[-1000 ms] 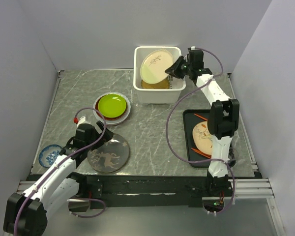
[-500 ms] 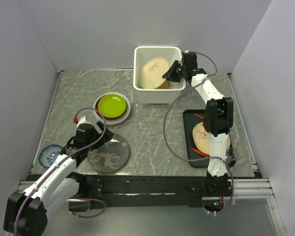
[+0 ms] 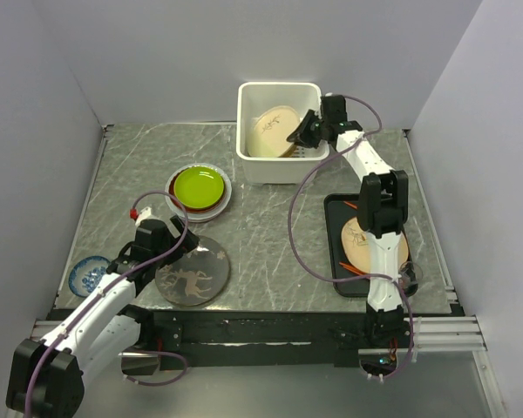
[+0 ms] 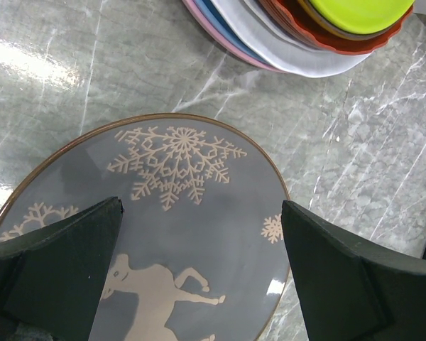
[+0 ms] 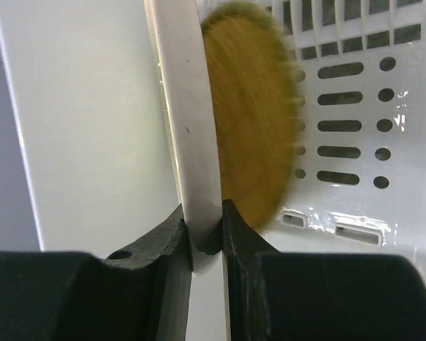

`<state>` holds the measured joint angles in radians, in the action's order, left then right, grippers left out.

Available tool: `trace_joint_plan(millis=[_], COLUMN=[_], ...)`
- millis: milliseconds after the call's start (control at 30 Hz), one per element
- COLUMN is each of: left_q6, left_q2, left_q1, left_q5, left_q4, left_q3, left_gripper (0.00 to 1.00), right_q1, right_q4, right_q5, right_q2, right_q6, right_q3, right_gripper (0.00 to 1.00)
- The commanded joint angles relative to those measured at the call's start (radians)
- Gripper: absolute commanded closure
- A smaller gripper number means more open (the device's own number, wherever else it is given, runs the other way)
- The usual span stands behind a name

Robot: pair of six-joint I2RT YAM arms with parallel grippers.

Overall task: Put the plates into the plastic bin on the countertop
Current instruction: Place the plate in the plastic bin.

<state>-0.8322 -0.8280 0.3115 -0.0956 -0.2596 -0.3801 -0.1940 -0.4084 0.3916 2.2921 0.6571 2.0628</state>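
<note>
Mid-drop at the plastic bin (image 3: 279,167), most plates left outside.
The right hand (image 3: 296,133) pinches the cream plate (image 3: 270,131) on edge inside it, beside a woven tan plate (image 5: 259,135). The left hand (image 4: 202,209) hangs wide open over the grey patterned plate (image 3: 196,277); the lime-topped stack (image 3: 199,185) and blue plate (image 3: 87,277) wait on the veined grey surface (image 3: 270,226), pale walls (image 3: 200,52) around.

No text, label, brand, number or sign can be read in any view; the plates carry only pictures.
</note>
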Motion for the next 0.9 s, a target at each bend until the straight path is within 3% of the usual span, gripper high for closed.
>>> trace_joint_plan(millis=[0,267,867], left_q6=[0.015,0.015,0.010], left_q2=[0.009,0.000,0.039], left_q1=[0.003,0.003,0.003], left_q5=[-0.018,-0.010,-0.001], left_q4=[0.008,0.014,0.005], left_q3=[-0.036,-0.031,-0.026], left_gripper=[0.01,0.01,0.01], right_q1=[-0.009,-0.010,-0.010], right_q4=[0.068,0.020,-0.132], right_q5=[0.036,-0.002,-0.123], right_q2=[-0.020,-0.022,-0.029], right_q6=[0.001,-0.040,-0.120], right_q3=[0.071,0.065,0.106], right_gripper=[0.84,0.59,0.36])
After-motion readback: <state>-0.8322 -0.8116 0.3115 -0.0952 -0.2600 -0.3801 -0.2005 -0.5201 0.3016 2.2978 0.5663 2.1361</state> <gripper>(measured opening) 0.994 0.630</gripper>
